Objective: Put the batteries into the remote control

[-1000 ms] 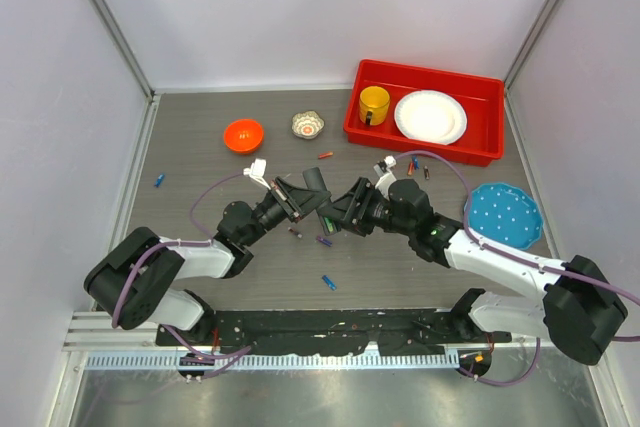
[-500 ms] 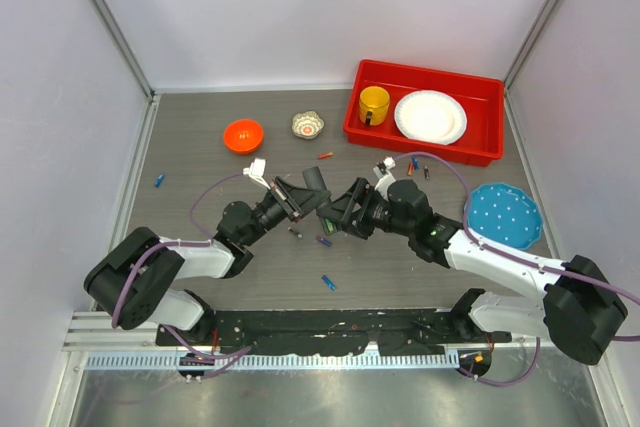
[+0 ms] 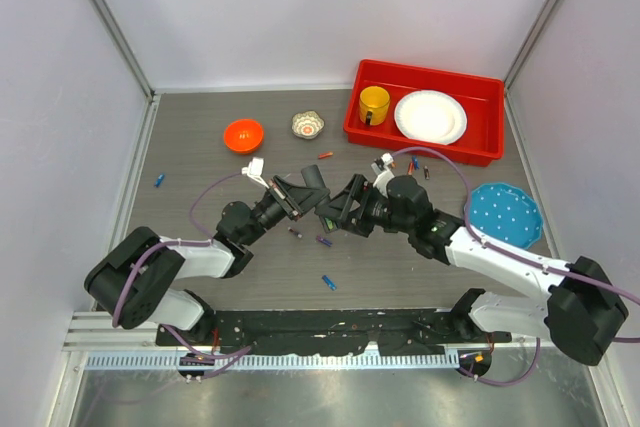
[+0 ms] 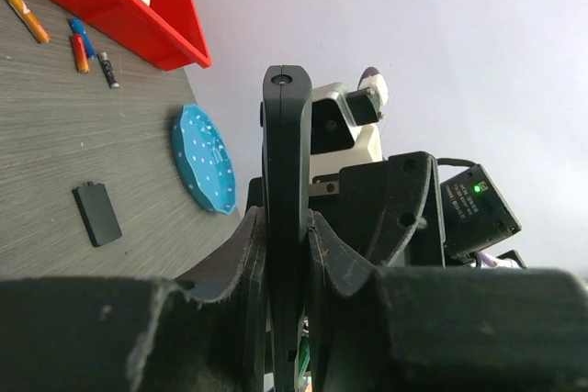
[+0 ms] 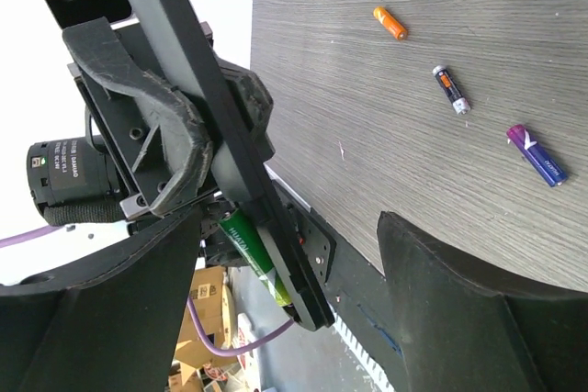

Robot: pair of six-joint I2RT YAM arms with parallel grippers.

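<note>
My left gripper [image 3: 303,193] is shut on the remote control [image 3: 320,209], a slim black bar held above the table. In the left wrist view the remote [image 4: 287,172] stands edge-on between my fingers [image 4: 241,263]. In the right wrist view the remote [image 5: 209,98] runs diagonally, with a green battery [image 5: 254,256] lying along its lower end. My right gripper [image 5: 294,319] is open, its jaws spread wide on either side of the remote's end, and it sits just right of the remote in the top view [image 3: 347,209]. Loose batteries lie on the table: orange [image 5: 390,23], black-orange [image 5: 450,88], purple [image 5: 533,155].
A red tray [image 3: 356,127] holds a yellow cup and a white plate at the back right. A blue plate [image 3: 503,215], an orange bowl [image 3: 243,134] and a small patterned bowl [image 3: 308,125] stand around. A flat black rectangular piece [image 4: 96,213] lies on the table. More batteries lie near the tray [image 3: 414,164] and at the left [image 3: 159,181].
My right arm has stayed almost where it was. The left gripper and the remote have barely moved.
</note>
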